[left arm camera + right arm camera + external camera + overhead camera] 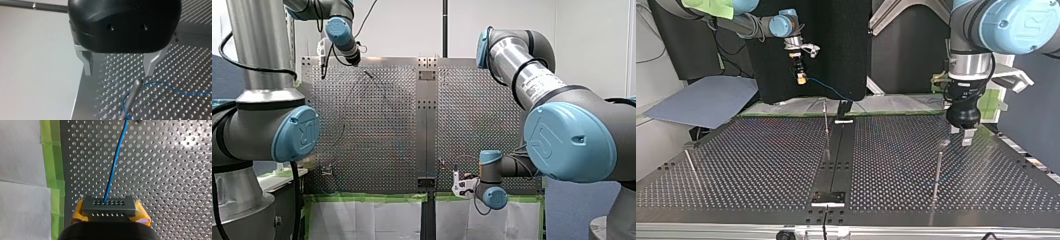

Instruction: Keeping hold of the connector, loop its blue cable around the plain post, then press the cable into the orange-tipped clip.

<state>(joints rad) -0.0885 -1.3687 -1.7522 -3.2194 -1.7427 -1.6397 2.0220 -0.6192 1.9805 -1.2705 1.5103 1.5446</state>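
My right gripper (110,213) pinches the dark connector (108,203) firmly; its blue cable (115,162) runs straight ahead. My left gripper (119,66) hangs with jaws spread, just above the plain post (132,93).

Blue cable (828,91) trails from my right pincer (800,77) — aloft.

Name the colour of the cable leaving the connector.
Blue; the cable shows best in the right wrist view.

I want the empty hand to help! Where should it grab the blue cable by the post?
Grip the thin blue cable on the free stretch running away from the plain metal post, not the bend around it. Bring my left hand, open, down from above, straddling it crosswise; the cable is thin, and the post might block a sideways approach.
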